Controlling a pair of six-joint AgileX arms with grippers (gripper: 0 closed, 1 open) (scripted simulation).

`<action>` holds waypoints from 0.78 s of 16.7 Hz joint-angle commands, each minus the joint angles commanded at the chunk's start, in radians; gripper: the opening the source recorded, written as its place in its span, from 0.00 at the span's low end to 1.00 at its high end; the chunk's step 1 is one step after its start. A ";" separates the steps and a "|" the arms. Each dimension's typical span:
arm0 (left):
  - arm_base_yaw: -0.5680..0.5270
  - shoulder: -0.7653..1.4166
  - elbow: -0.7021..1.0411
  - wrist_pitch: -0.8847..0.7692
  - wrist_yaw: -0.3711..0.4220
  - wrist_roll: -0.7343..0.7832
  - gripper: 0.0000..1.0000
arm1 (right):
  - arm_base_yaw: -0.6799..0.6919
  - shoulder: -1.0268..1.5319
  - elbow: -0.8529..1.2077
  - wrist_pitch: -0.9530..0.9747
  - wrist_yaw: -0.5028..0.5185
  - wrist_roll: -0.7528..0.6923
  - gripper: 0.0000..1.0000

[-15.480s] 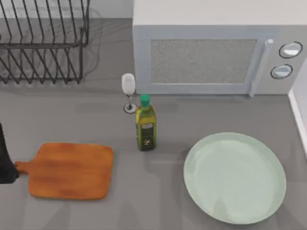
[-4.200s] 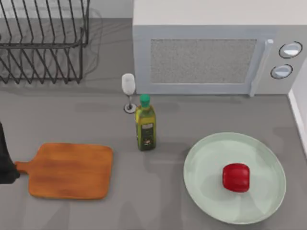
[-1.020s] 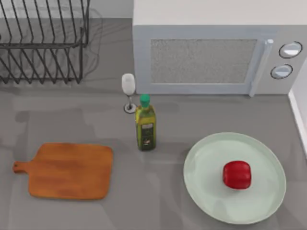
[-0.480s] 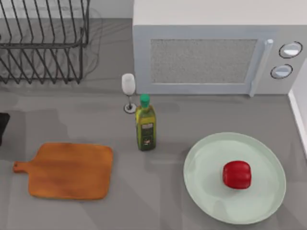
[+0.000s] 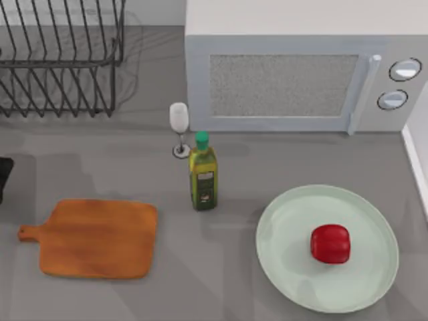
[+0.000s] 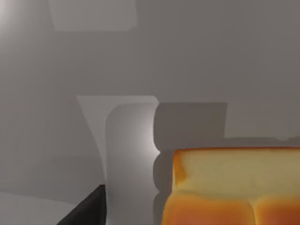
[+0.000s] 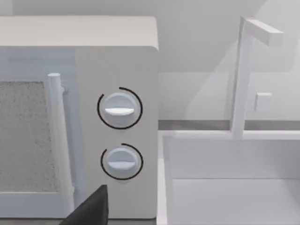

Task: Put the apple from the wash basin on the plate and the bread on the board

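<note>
One half done: the apple (image 5: 330,243) lies on the plate (image 5: 287,267), a little right of its middle; the plate is on the near right of the table (image 5: 227,281).
Bread: the bread (image 6: 234,187) shows close under the left wrist camera, its golden scored top and pale side clear, on a grey surface. It does not look held by the left tool yet: I cannot see any finger touching it.
Board: the board (image 5: 93,237) is bare, on the near left of the table, with its stub handle pointing left.
Left tool: a dark part of the left arm (image 5: 4,175) is at the left edge in the top view, a little farther than the board. If the tool is spread or shut, I cannot tell.
Right arm: parked, its wrist camera looks at the microwave dials and a white basin (image 7: 234,187) with a tap beside it. Its tool state I cannot tell.
Step in hand: reaching for the bread to pick it up, I think.
Next move: line the left tool up over the bread, lower it, then grip the bread.
Around: microwave (image 5: 294,73) far, dish rack (image 5: 60,60) far left, wine glass (image 5: 178,127) and oil bottle (image 5: 202,175) between board and plate.
In the way: nothing on the short path; bottle and glass are apart from the board, to its right.
</note>
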 joint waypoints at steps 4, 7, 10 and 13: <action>0.000 0.000 0.000 0.000 0.000 0.000 0.32 | 0.000 0.000 0.000 0.000 0.000 0.000 1.00; 0.000 0.000 0.000 0.000 0.000 0.000 0.10 | 0.000 0.000 0.000 0.000 0.000 0.000 1.00; 0.000 0.000 0.000 0.000 0.000 0.000 0.00 | 0.000 0.000 0.000 0.000 0.000 0.000 1.00; 0.000 0.000 0.000 0.000 0.000 0.000 0.00 | 0.000 0.000 0.000 0.000 0.000 0.000 1.00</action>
